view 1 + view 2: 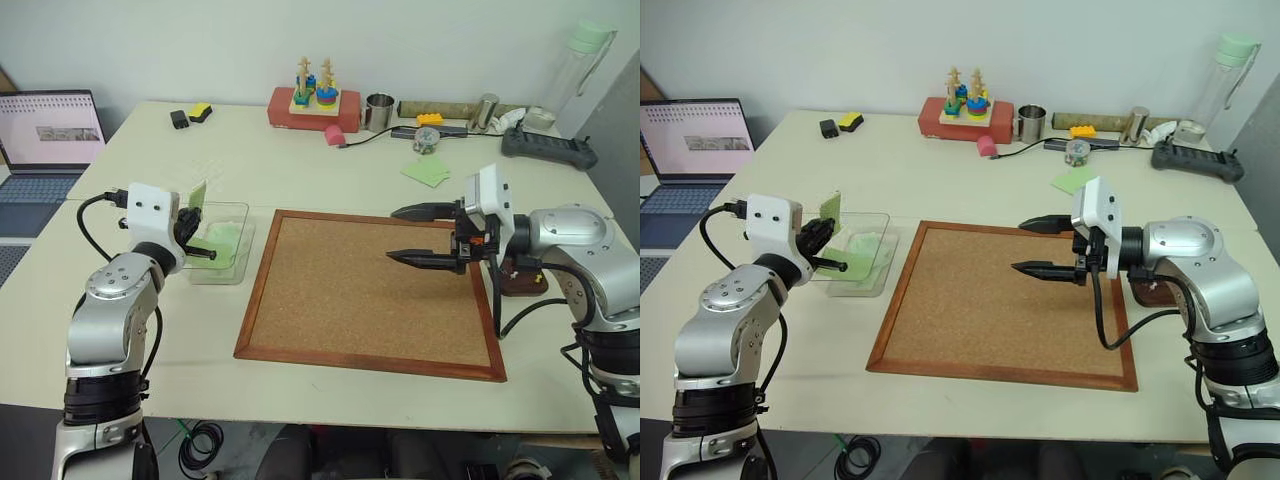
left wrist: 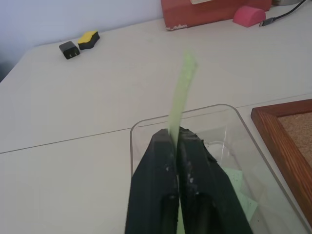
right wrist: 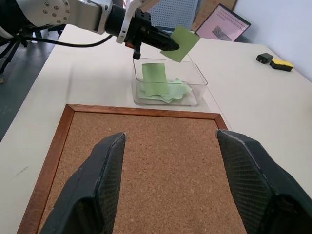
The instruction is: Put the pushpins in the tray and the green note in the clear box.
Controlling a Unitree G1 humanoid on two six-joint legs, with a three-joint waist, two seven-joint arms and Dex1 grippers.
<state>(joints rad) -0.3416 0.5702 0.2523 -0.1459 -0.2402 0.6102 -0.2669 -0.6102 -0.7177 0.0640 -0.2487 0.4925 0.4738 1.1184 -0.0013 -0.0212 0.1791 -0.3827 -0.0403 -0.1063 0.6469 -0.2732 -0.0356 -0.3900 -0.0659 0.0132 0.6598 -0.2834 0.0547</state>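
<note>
Green note (image 3: 181,43) sticks up from the left gripper (image 2: 176,139), whose fingers are pinched together on its lower edge, above the clear box (image 1: 243,243). Right gripper (image 1: 405,235) hangs spread apart over the cork board (image 1: 340,290).

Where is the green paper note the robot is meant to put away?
The green note is pinched upright in the left gripper, held just above the clear box at the cork board's left edge.
</note>
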